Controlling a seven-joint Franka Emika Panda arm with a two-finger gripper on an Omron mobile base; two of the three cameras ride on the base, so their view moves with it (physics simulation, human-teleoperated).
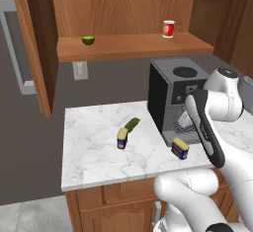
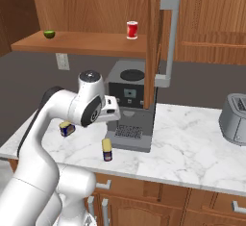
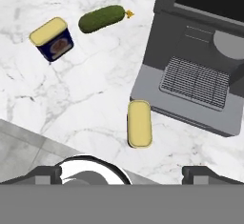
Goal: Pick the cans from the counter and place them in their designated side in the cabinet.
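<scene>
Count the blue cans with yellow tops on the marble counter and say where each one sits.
2. One can stands on the open counter beside the green pickle. The other can sits near the counter's front edge, just in front of the coffee machine. None seems hidden.

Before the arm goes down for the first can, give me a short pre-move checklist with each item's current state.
1. Gripper open and empty: ok, fingertips wide apart, nothing between them.
2. Near can below the hand: ok, yellow top in view just ahead of the fingertips.
3. Clearance beside that can: not ok, it sits close against the coffee machine base.
4. Second can free on the counter: ok, apart from the pickle.
5. Cabinet shelf reachable: ok, door open; red can and lime on it.
6. Designated side: cannot tell.
</scene>
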